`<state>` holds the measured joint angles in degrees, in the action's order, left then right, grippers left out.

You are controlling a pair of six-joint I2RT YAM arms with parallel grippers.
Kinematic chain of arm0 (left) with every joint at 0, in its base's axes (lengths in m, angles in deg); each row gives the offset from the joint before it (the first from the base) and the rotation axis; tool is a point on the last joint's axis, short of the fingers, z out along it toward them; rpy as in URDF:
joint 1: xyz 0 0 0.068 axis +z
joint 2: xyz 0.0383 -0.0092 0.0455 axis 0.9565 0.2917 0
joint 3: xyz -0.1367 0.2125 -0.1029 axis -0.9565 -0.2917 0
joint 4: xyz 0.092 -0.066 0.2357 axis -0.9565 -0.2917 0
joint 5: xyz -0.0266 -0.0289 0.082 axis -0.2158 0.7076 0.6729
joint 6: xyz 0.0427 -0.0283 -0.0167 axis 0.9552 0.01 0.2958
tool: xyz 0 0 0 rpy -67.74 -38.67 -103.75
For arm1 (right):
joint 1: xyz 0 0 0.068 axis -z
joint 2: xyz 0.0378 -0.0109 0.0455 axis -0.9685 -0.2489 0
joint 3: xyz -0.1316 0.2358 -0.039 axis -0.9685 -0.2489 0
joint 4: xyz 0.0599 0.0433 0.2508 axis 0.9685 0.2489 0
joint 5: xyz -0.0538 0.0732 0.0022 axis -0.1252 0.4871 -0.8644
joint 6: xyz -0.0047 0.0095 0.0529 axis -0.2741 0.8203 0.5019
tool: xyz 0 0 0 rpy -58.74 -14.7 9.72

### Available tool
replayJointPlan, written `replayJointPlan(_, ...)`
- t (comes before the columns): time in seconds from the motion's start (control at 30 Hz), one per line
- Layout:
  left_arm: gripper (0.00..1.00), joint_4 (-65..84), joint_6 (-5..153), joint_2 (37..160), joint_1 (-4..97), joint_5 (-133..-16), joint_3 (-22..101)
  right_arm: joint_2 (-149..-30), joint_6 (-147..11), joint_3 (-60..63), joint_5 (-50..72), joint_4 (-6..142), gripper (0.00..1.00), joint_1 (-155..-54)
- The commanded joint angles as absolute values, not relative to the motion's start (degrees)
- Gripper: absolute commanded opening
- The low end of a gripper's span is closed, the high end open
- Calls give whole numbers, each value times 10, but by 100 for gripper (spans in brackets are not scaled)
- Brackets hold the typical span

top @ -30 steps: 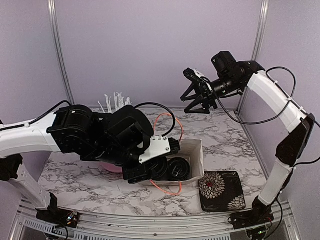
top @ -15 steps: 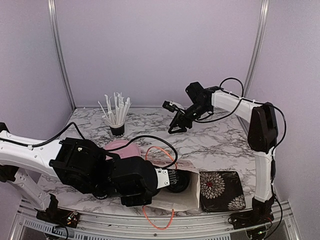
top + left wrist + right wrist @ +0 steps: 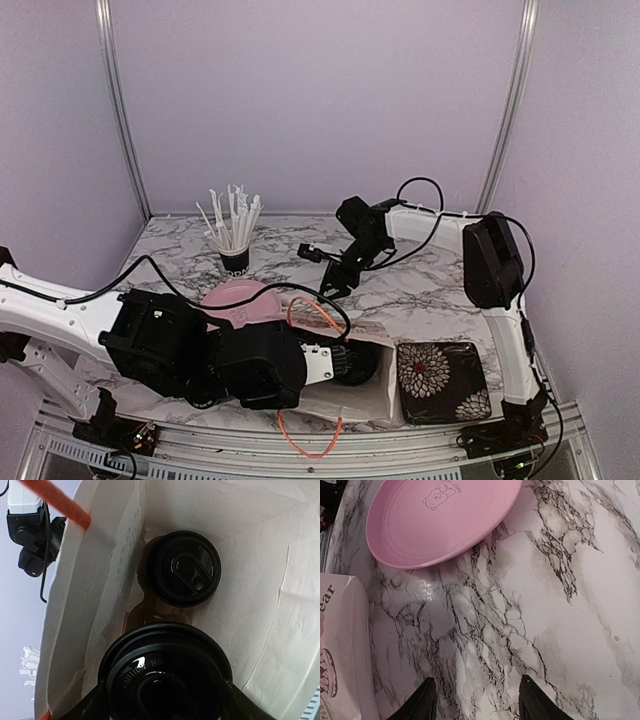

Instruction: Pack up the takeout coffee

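Two black-lidded coffee cups are inside a white paper bag [image 3: 260, 610]. The far cup [image 3: 185, 567] stands deep in the bag. The near cup [image 3: 165, 675] sits between the fingers of my left gripper [image 3: 165, 697], which press on both sides of its lid. In the top view the bag [image 3: 365, 395] is open at the table's front, with a black lid [image 3: 357, 362] showing in its mouth. My right gripper [image 3: 479, 700] is open and empty, low over bare marble; it also shows in the top view [image 3: 326, 285].
A pink plate [image 3: 240, 300] lies left of the right gripper and shows in the right wrist view [image 3: 440, 520]. A black cup of white sticks [image 3: 235, 240] stands at the back. A floral black tray [image 3: 443, 380] lies right of the bag. One orange bag handle hangs at the front; the other loops up at the bag's back edge.
My right arm has swung down and left from high at the back to low over the table. My left arm has dropped toward the front, and the bag has shifted forward with it.
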<state>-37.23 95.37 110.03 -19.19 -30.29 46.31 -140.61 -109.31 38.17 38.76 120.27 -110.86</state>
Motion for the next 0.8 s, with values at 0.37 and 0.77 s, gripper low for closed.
replayJointPlan(0.37, 54, -255, 1051, 1059, -195, -286, 373, -1465, -1101, 408, 434, 1252, 51, -1149)
replayJointPlan(0.77, 56, -255, 1081, 1087, -190, -268, 372, -1474, -1110, 403, 460, 1266, 49, -1158)
